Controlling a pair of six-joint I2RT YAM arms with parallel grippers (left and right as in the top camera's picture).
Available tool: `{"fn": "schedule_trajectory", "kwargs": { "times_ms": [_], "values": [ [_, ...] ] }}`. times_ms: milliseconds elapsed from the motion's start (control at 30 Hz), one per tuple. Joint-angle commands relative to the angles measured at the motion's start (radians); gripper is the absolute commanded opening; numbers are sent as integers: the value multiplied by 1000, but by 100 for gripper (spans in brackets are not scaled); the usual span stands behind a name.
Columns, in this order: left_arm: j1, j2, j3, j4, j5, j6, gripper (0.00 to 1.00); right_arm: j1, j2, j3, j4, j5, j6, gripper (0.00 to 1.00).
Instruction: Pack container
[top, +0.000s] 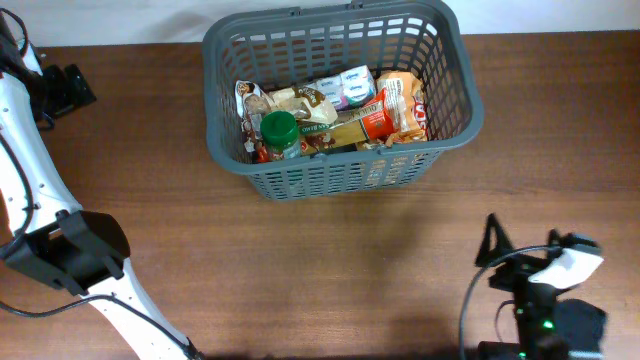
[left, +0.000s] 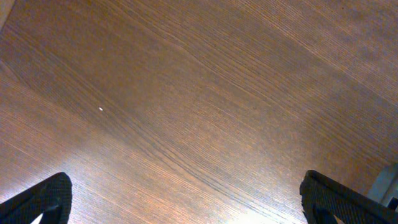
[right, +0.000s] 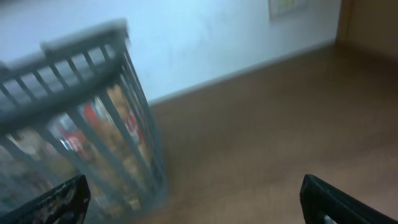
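Observation:
The dark grey slotted basket (top: 340, 175) stands at the back middle of the table. It holds several groceries, among them a green-lidded jar (top: 279, 129), a light blue and white pack (top: 345, 88) and an orange snack bag (top: 404, 103). My left gripper (top: 62, 90) is at the far left, well away from the basket. It is open and empty over bare wood (left: 199, 205). My right gripper (top: 520, 248) is at the front right, open and empty (right: 199, 205). The right wrist view is blurred and shows the basket's side (right: 81, 124) at its left.
The brown wooden table (top: 330, 270) stretches in front of the basket. The left arm's white links (top: 40, 190) run along the left edge. The right arm's base and cable (top: 545, 320) sit at the front right. A pale wall (right: 205, 37) shows behind the table.

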Motion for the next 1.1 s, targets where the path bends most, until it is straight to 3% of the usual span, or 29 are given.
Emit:
{"fn": "schedule_trajectory", "kwargs": {
  "times_ms": [0, 267, 1067],
  "values": [
    [2, 13, -3, 0, 8, -13, 99, 21, -69, -120, 49, 24, 2, 99],
    [2, 13, -3, 0, 8, -13, 99, 21, -78, -291, 107, 24, 2, 99],
    [2, 13, -3, 0, 8, -13, 99, 19, -77, -293, 119, 87, -2, 99]
  ]
}}
